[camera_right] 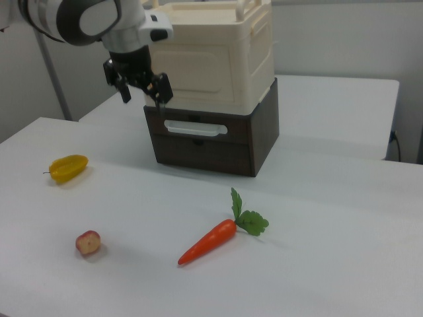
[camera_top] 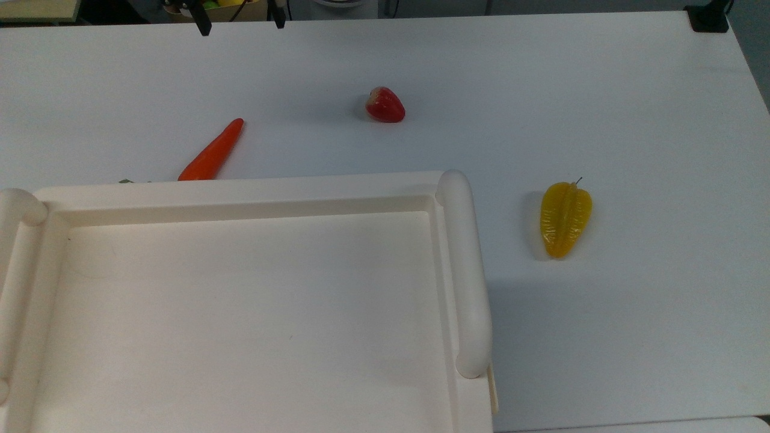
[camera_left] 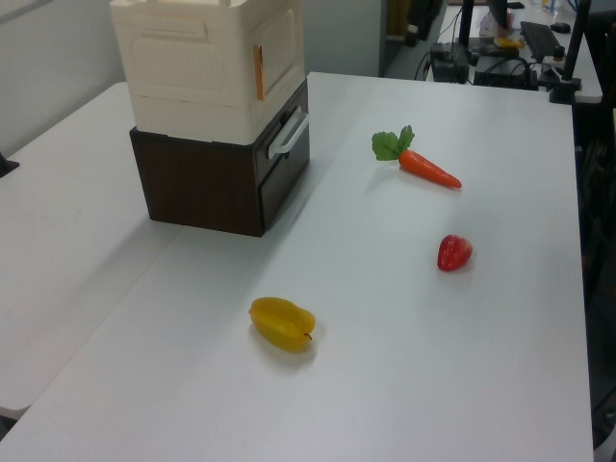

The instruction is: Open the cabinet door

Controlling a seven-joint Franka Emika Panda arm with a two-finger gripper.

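The cream cabinet (camera_right: 218,53) stands on a dark brown drawer unit (camera_right: 211,148). Its door (camera_right: 198,72) is the flat recessed front panel, closed flush, and appears as the right-hand face (camera_left: 281,46) in the left view. An orange strip (camera_left: 258,72) runs down the door's near edge. My gripper (camera_right: 142,92) hangs open in front of the door's left edge in the right view, with nothing between its fingers (camera_right: 160,98). At the top view's upper edge the gripper (camera_top: 239,21) shows two spread dark fingertips (camera_top: 203,25). The cabinet's tray-like top (camera_top: 240,313) lies below.
A carrot (camera_top: 212,151) lies just in front of the cabinet. A red strawberry (camera_top: 385,105) sits farther out, and a yellow starfruit (camera_top: 564,218) is off to the top view's right. The drawer has a pale bar handle (camera_right: 192,127) under the door.
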